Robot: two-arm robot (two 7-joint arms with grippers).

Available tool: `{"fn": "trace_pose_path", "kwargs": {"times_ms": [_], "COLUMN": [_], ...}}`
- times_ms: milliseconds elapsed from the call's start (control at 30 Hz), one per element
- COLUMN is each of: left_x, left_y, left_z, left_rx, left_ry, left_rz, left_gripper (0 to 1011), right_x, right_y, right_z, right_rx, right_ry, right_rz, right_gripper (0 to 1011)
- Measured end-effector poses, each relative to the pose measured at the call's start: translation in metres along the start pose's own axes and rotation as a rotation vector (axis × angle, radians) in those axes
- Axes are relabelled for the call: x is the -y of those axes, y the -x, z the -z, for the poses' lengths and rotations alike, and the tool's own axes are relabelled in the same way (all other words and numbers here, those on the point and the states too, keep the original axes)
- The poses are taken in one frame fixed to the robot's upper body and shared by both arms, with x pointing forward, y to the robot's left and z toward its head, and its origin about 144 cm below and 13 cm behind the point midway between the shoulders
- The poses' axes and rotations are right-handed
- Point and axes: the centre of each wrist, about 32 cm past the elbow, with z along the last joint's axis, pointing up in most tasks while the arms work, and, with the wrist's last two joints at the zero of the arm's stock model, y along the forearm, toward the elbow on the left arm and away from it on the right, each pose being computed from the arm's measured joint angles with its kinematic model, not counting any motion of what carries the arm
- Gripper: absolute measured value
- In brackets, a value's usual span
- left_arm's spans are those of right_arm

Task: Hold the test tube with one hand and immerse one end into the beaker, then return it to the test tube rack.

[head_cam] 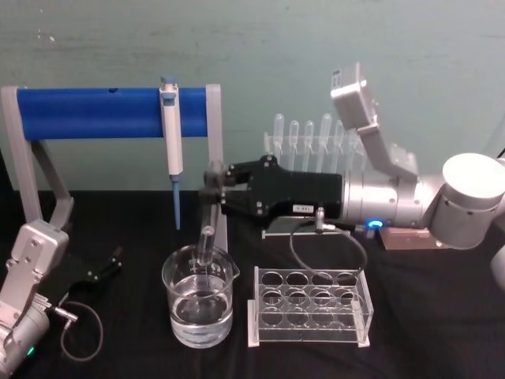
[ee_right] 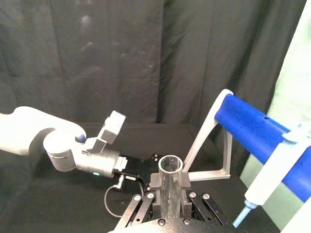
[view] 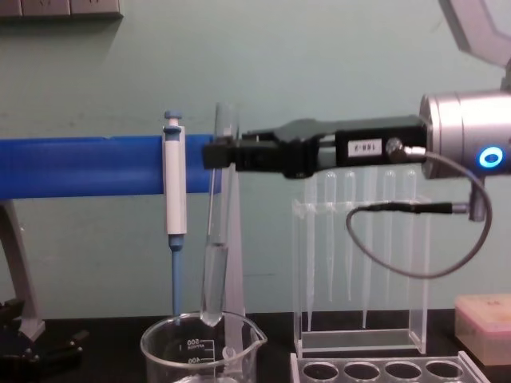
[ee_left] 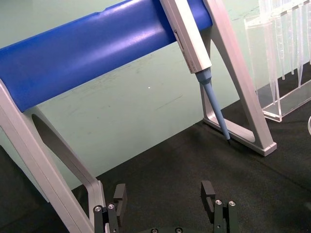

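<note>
- Your right pincer [head_cam: 213, 189] reaches in level from the right. Its fingers pinch the clear glass test tube [head_cam: 207, 230] just under the open rim, and the tube hangs close to upright.
- Directly beneath the pincer stands the wide clear glass beaker [head_cam: 175, 312], part full of water. The tube's rounded end sits about level with the beaker's rim, above the water line.
- Below the pincer's wrist, just beside the beaker, is a clear plastic test tube rack [head_cam: 256, 320].
- Just behind the fingertips, a blue-and-white pipettor [head_cam: 171, 138] hangs from a blue bar stand [head_cam: 95, 112].
- Your left pincer [ee_left: 165, 191] is parked low over the black table [head_cam: 426, 316], well apart from the right pincer on the beaker's far side, fingers spread.
</note>
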Motion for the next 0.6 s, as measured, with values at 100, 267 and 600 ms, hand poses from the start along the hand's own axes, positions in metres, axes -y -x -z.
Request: {"fn": "trace_pose_path", "kwargs": {"times_ms": [100,267,600], "left_x": [0.0,0.0,0.0], "left_y": [0.0,0.0,0.0], "left_z": [0.0,0.0,0.0], "left_rx": [0.0,0.0,0.0], "left_ry": [0.0,0.0,0.0], "left_rz": [0.0,0.0,0.0], "left_gripper": [1000,1000,1000], "right_x": [0.004,0.012,0.034], "right_y": [-0.002,-0.005,-0.005], "right_z": [-0.009,-0.023,-0.041], "right_rx": [0.001,0.005,0.02], "right_ry": [0.001,0.01,-0.001], "right_rz": [0.007,0.01,0.037], "right_gripper": [225,225,225]}}
